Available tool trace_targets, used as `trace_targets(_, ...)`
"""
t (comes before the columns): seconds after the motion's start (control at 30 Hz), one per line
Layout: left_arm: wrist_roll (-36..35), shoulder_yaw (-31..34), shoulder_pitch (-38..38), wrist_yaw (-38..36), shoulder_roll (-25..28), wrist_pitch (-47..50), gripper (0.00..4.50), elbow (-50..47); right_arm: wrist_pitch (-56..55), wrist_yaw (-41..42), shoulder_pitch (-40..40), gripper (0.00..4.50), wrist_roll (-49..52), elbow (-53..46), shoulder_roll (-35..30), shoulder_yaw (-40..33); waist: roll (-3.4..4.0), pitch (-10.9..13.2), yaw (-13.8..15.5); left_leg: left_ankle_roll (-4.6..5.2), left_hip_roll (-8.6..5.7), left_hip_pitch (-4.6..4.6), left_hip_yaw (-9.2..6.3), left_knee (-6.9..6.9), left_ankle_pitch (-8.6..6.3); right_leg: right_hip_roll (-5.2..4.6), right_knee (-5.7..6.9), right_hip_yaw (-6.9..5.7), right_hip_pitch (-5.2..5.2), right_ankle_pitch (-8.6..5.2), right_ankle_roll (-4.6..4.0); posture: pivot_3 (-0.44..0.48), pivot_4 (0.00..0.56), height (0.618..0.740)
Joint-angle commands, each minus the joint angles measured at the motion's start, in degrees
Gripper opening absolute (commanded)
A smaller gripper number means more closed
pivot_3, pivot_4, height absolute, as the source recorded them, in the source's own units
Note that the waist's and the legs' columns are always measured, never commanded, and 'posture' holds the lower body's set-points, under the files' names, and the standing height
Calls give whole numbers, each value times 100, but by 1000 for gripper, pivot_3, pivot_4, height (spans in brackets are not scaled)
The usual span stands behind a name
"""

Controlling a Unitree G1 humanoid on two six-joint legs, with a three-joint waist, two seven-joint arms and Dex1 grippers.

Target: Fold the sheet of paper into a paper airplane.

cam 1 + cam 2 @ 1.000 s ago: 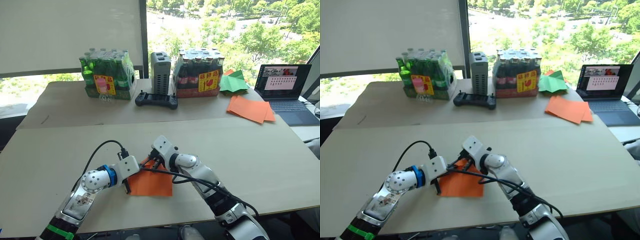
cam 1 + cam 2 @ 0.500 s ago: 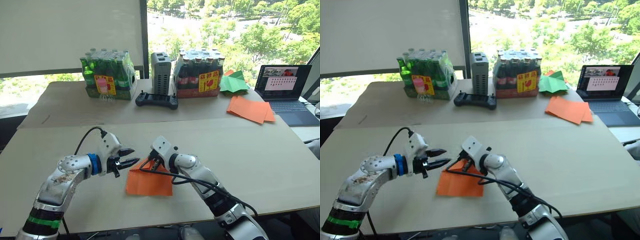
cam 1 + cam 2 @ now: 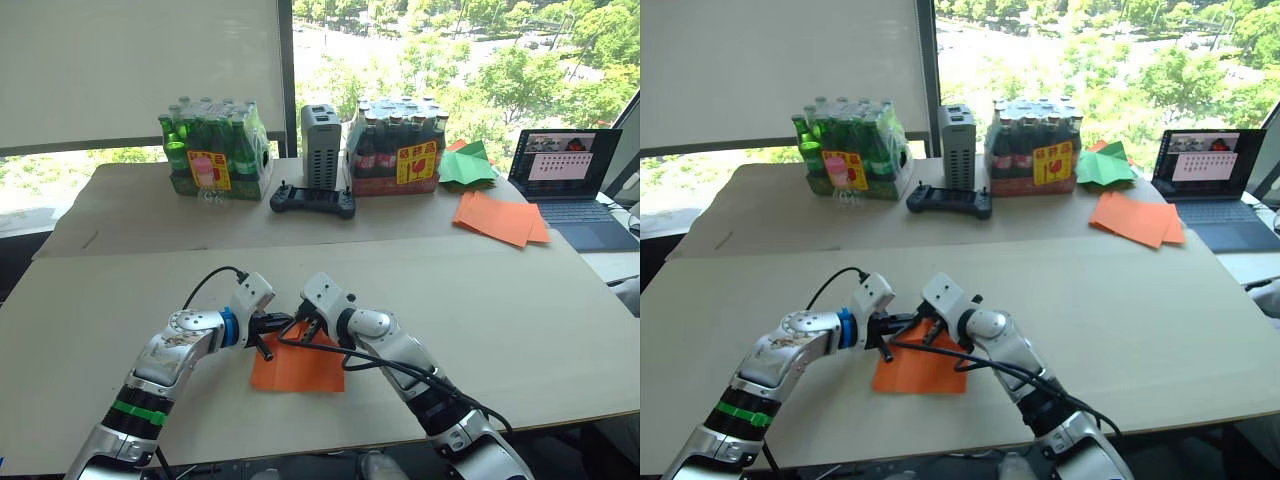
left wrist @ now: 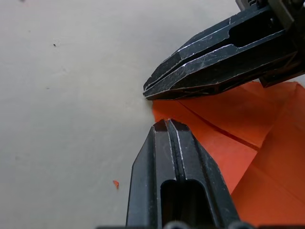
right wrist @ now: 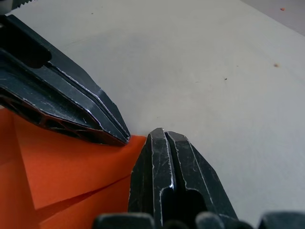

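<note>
Both arms are silver-grey metal with white wrist housings and looping black cables. The left arm [image 3: 165,365] carries a blue ring near the wrist and a green forearm band. Each gripper's fingers [image 4: 176,186] are black, tapered and scuffed.

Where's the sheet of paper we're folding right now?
In the left eye view, the sheet of paper lies on the near table, centre front, with the left gripper and right gripper meeting at its far corner.

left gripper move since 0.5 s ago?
Yes. The left gripper has swung in toward the far corner of the creased bright-orange sheet of paper, its fingers now closed, tip to tip with the right gripper.
</note>
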Motion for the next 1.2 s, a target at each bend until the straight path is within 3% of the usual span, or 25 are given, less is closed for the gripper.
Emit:
trace_targets(0.03,249,-128,-101,86,-25,-125,31,164,139,26,107,0,-44,-90,-12,77,0,0,0,0,0,0,0,0,0,0,0,0,1,0,0,0,150,723)
trace_targets(0.67,593,-425,613,-91,275,-90,31,-149,169,24,105,0,-115,-89,59,71,7,-7,-13,1,2,17,2,-2,0,1,1,1,12,0,0,0,150,723)
trace_targets(1.2,423,-13,1586,-176,885,18,31,-1014,140,44,73,0,-119,-21,87,75,10,-9,-57,2,9,35,15,-10,-1,4,2,4,15,-1,0,0,150,723)
